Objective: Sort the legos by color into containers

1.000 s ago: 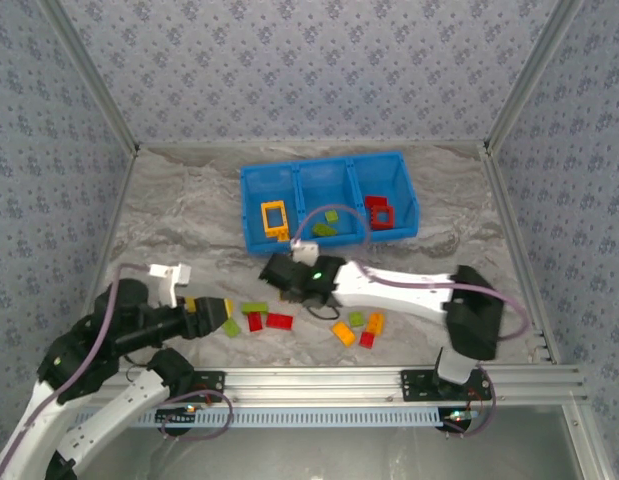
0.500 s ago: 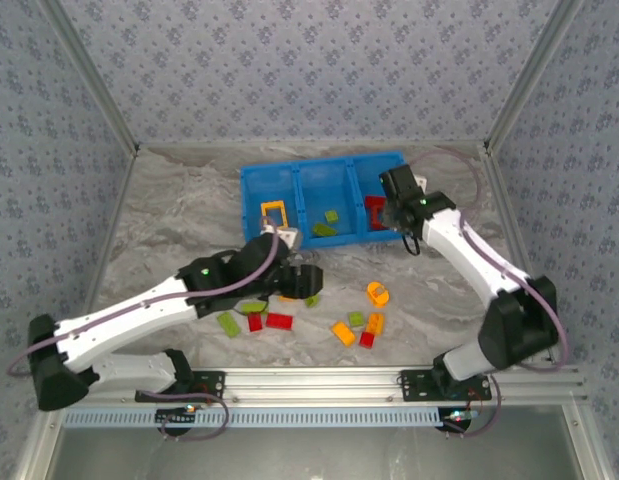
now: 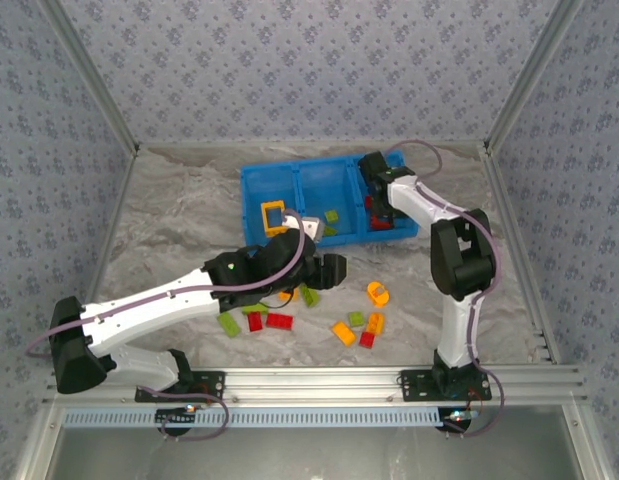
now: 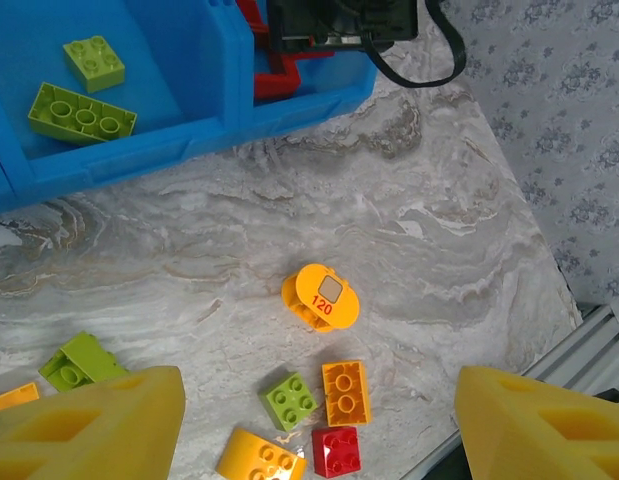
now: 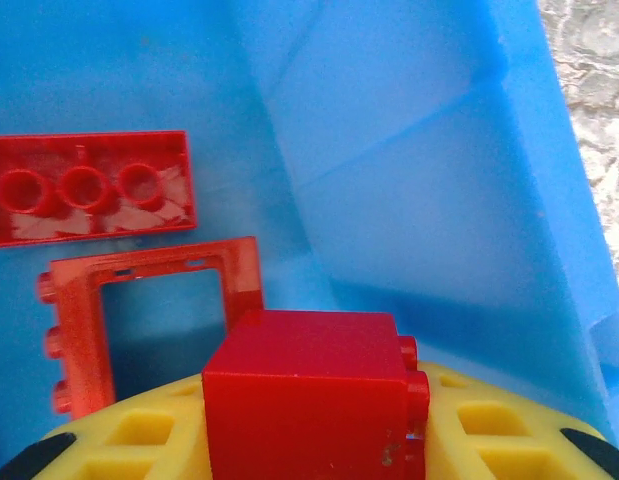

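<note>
**Right claw holds red brick in red compartment; left claw spread over loose pile**

Right claw (image 3: 377, 195) is down inside the right compartment of the bin (image 3: 274, 172). It pinches a red brick (image 5: 307, 398) between its yellow pads (image 5: 489, 425). Below it on the compartment floor are a red frame (image 5: 139, 320) and a long red piece (image 5: 87, 187).

Left claw (image 3: 327, 270) is spread wide with nothing between its fingers (image 4: 89, 430). It hovers above the table (image 4: 439, 250), just in front of the bin. Loose under it are a round orange piece (image 4: 321, 297), a green square (image 4: 290, 398), an orange block (image 4: 345, 391) and a red square (image 4: 336, 450).

Middle compartment holds two green bricks (image 4: 81, 112). Left compartment holds an orange frame (image 3: 274, 217). More legos lie loose near the left arm: a green one (image 3: 229, 323) and two red ones (image 3: 280, 321) side by side.
</note>
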You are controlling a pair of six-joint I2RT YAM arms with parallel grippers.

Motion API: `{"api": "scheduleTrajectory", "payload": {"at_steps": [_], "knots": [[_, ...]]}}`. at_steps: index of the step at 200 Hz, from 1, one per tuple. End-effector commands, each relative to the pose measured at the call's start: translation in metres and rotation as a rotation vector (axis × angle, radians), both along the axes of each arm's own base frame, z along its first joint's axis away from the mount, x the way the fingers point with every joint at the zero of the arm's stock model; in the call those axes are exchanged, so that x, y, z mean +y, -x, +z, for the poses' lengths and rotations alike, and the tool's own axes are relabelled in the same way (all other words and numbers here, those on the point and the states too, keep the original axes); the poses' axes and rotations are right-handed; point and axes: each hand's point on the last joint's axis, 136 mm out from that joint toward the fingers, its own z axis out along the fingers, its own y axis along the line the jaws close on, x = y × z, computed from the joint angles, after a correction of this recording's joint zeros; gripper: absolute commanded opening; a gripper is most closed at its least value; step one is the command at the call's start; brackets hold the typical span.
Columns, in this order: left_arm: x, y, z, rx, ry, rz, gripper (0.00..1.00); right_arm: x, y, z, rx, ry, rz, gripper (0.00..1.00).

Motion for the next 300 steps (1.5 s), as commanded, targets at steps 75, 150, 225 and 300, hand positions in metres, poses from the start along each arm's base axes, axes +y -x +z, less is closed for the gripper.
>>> {"api": "scheduleTrajectory", "payload": {"at_steps": [75, 150, 225, 300], "knots": [[0.002, 0.006, 0.027, -0.048, 0.087, 0.010, 0.71, 0.009, 0.002, 0.028, -0.044, 0.106, -0.006, 0.65], [0.031, 0.008, -0.019, 0.066, -0.032, 0.132, 0.69, 0.032, 0.038, 0.149, -0.302, -0.017, 0.074, 0.62], [0.076, -0.003, -0.108, 0.342, -0.184, 0.522, 0.60, 0.125, 0.217, 0.154, -0.387, -0.512, 0.721, 0.59], [0.108, -0.028, -0.145, 0.359, -0.560, 0.543, 0.55, 0.128, 0.277, 0.122, -0.354, -0.737, 0.773, 0.59]]}}
